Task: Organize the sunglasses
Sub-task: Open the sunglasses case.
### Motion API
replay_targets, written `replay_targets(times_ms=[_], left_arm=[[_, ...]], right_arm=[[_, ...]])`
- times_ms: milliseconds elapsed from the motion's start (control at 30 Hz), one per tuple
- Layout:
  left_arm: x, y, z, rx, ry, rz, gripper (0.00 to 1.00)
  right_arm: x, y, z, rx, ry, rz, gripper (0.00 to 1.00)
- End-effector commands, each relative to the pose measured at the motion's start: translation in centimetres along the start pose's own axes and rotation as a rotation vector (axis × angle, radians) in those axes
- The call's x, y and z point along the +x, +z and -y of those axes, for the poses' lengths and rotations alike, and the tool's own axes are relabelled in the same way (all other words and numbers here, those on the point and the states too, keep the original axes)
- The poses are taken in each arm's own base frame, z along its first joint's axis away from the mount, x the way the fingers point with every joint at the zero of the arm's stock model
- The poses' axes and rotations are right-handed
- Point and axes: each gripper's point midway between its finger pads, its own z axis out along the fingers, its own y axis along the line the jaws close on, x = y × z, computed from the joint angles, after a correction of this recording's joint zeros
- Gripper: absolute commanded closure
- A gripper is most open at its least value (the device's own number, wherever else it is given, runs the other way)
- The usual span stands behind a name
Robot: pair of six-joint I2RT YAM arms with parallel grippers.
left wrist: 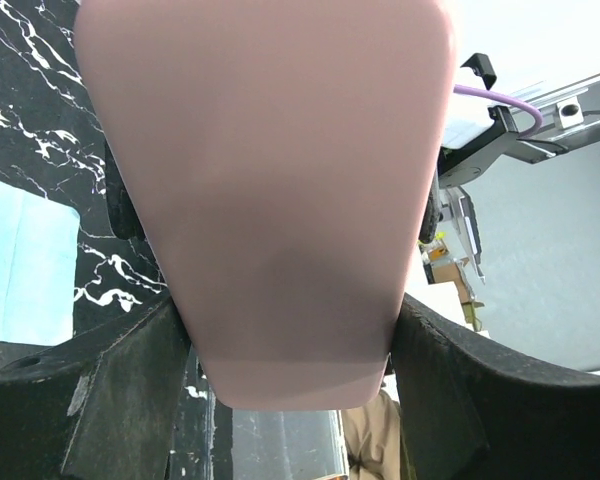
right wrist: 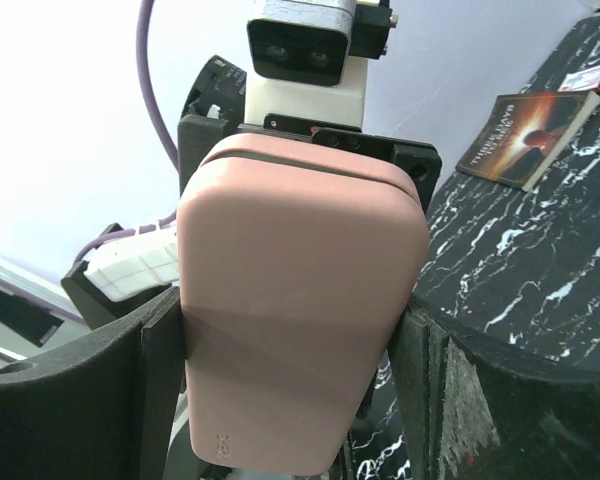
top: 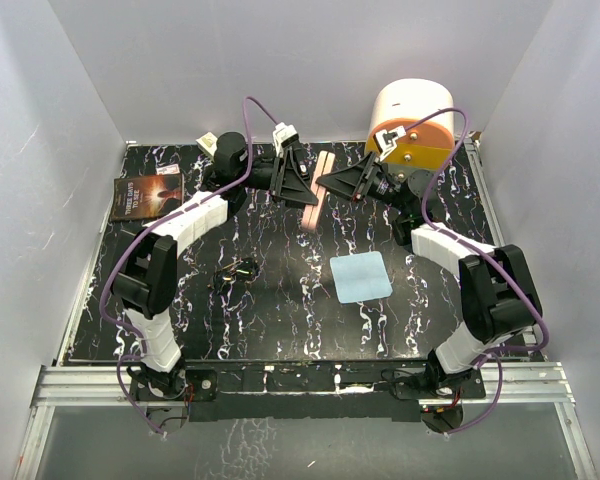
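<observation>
The sunglasses (top: 236, 272) are thin and dark-framed and lie on the black marbled table, left of centre, apart from both grippers. The pink oblong case (top: 319, 190) is held at the back of the table between both grippers. My left gripper (top: 305, 188) is shut on its left side, and my right gripper (top: 333, 182) is shut on its right side. In the left wrist view the case (left wrist: 270, 150) fills the gap between the fingers of the left gripper (left wrist: 290, 315). In the right wrist view the closed case (right wrist: 300, 280) sits between the fingers of the right gripper (right wrist: 285, 330).
A light blue square cloth (top: 361, 276) lies flat right of centre and also shows in the left wrist view (left wrist: 20, 260). A book (top: 147, 195) lies at the back left and also shows in the right wrist view (right wrist: 528, 125). A white and orange cylinder (top: 412, 125) stands at the back right.
</observation>
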Motion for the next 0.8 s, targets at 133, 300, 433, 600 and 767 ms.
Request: replay_targets(times_ms=[133,300,433,600,767], left_arm=[[-0.4,-0.3,6.9,0.075,0.169,0.004,1.00],[-0.5,-0.4,7.8,0.086,0.180,0.005,1.00],[-0.6,-0.5,8.6,0.094,0.183,0.013,1.00],[-1.0,-1.1,9.5,0.099,0.199,0.029,1.00],[-1.1,-1.3,9.7,0.097,0.202,0.036,1.00]], right_arm=[[0.0,0.3,-2.3,-0.154,-0.087,-0.010,0.92],[0.2,0.2,-1.8,-0.138,-0.077,-0.018,0.92],[0.5,0.0,-1.2,-0.123,-0.065,-0.017,0.92],[0.8,-0.2,-0.8,-0.115,-0.059,-0.026,0.92],[1.0,-0.3,-0.7,-0.115,-0.058,-0.032,0.92]])
